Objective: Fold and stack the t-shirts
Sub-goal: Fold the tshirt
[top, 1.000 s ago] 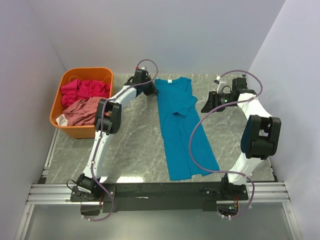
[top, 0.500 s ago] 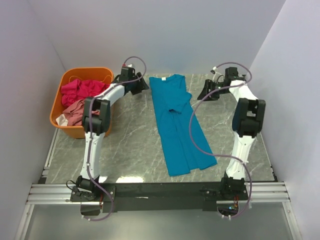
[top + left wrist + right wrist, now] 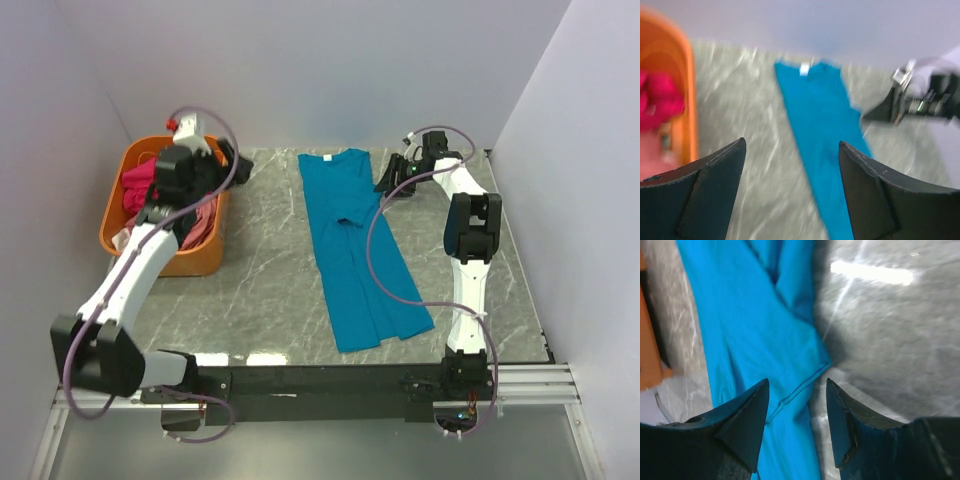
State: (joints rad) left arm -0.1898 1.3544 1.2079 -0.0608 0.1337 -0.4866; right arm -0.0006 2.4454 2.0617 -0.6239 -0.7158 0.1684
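Orange plastic first: the basket (image 3: 165, 262) sits at the far left of the grey marbled table (image 3: 260, 280), and two of the t-shirts lie in it in a loose heap. The magenta-pink shirt (image 3: 137, 183) is bunched toward the back. The dusty salmon-pink shirt (image 3: 128, 237) lies nearer the front, though the left arm crosses over the basket and hides much of it, so I can't say how the two overlap.

The left gripper (image 3: 225, 163) hangs above the basket's far right corner. From its own camera the two dark fingers stand well apart with nothing between them (image 3: 791, 145). That view is smeared, but it takes in the basket wall (image 3: 677, 85) and a patch of magenta (image 3: 657, 102) on the left, with blue cloth (image 3: 815, 110) stretching away ahead.

Moving right, the teal-blue shirt (image 3: 355, 250) lies flat on the table, well apart from the basket. It runs lengthwise, collar and white label at the far end and hem toward the arms' bases. It looks folded into a long narrow strip, with a crease across its middle where a sleeve seems tucked in.

Further right, the right gripper (image 3: 390, 180) is near the far end of the table, just beside the shirt's right edge up by the shoulder. Its wrist camera shows the fingers spread and empty (image 3: 796, 382), above a folded corner of the teal cloth (image 3: 755, 325) and the bare stone next to it.
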